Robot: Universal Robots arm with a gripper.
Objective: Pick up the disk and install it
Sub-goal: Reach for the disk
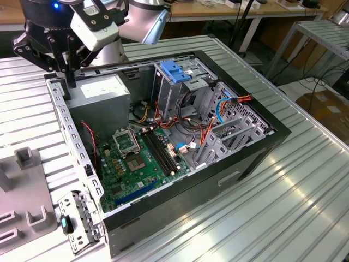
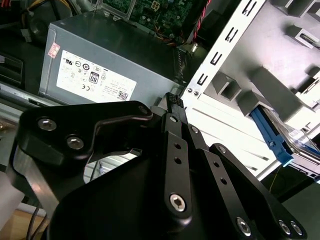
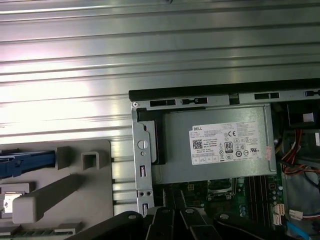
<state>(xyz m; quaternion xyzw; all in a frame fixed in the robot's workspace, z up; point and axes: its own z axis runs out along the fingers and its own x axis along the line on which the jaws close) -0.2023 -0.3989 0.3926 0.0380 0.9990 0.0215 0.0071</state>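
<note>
The disk (image 2: pixel 274 136) lies in a grey holder (image 2: pixel 280 55) beside the open computer case. Its blue side rail and a strip of silver body show in the second wrist view. In the first wrist view, the blue rail of the disk (image 3: pixel 26 164) sits on that grey holder (image 3: pixel 75 190). My black gripper (image 1: pixel 64 75) hangs over the case's back corner at the exterior view's left, above the case wall and next to the power supply. The gripper (image 2: pixel 173 101) has its fingertips together with nothing between them, a short way from the disk.
The open case (image 1: pixel 218 180) holds a grey power-supply box (image 1: pixel 103 97) with a white sticker, a motherboard (image 1: pixel 139 158), loose cables, and a metal drive cage with a blue top (image 1: pixel 177 72). The ribbed metal table (image 1: pixel 294 207) surrounds it. A detached bracket (image 1: pixel 79 218) leans at the case's back.
</note>
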